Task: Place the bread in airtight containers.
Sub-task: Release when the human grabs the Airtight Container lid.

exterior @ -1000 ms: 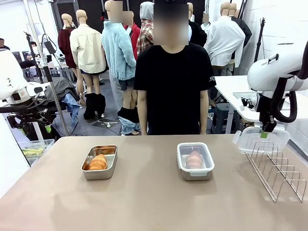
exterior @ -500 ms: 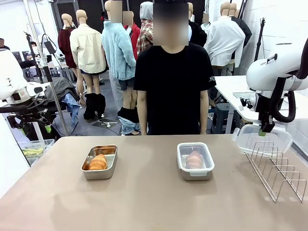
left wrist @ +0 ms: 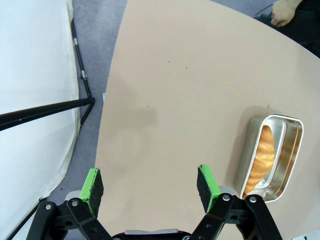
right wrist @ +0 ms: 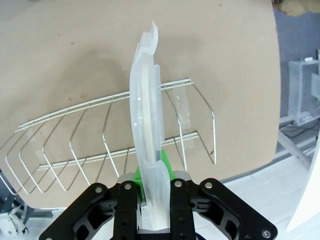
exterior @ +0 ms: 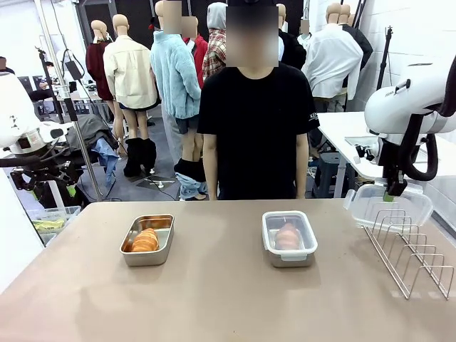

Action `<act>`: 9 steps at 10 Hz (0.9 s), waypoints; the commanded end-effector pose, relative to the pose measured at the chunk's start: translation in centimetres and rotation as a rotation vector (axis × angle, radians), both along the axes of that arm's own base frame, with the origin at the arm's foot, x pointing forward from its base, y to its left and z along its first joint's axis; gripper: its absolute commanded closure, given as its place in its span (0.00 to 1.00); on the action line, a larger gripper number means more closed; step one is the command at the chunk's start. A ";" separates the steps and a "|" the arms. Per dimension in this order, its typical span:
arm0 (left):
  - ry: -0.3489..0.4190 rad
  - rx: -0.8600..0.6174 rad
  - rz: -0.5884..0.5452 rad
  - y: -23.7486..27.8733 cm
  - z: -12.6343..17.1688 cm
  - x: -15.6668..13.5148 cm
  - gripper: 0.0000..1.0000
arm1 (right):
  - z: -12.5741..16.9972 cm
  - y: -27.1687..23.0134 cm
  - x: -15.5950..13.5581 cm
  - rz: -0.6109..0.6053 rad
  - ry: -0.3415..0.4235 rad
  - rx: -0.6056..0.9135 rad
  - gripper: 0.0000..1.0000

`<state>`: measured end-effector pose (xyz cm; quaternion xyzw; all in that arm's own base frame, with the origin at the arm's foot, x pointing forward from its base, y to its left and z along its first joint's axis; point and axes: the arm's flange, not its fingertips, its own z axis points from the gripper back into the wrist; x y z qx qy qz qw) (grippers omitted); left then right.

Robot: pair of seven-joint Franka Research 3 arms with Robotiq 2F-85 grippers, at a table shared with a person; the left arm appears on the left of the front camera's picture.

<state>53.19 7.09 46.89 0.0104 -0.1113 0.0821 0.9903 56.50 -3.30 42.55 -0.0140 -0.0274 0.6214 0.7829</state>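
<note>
An open steel tin (exterior: 147, 239) on the table's left holds a golden croissant roll (exterior: 145, 241); the left wrist view shows the same tin (left wrist: 272, 156) and roll (left wrist: 261, 156) at right. A second tin (exterior: 289, 238), closed with a clear white-rimmed lid, holds another roll (exterior: 286, 236). My right gripper (exterior: 390, 197) is shut on a clear plastic lid (exterior: 388, 205), still standing in the wire rack; in the right wrist view the lid (right wrist: 148, 120) stands edge-on between the green pads. My left gripper (left wrist: 150, 182) hangs open over the table's left edge, with nothing between its fingers.
A wire rack (exterior: 412, 248) stands at the table's right side, with the held lid standing in it; the right wrist view shows the rack (right wrist: 115, 145) under the lid. A person in a black shirt (exterior: 255, 121) stands at the far edge. Bare tabletop (exterior: 214, 299) lies in front.
The right gripper has closed on the clear lid at the rack's far end. Both tins and the left arm stay as they were.
</note>
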 end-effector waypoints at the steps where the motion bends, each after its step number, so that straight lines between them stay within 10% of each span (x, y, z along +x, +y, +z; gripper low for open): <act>1: 0.003 -0.001 0.008 0.1 0.2 -0.1 0.03 | -0.1 0.0 0.0 -0.001 -0.005 0.001 1.00; 6: 0.003 -0.001 0.008 0.1 0.2 -0.1 0.03 | 11.0 2.0 -3.7 -0.087 -0.097 -0.040 1.00; 9: 0.003 -0.001 0.008 0.1 0.2 -0.1 0.03 | 17.5 5.3 -1.9 -0.228 0.027 0.156 1.00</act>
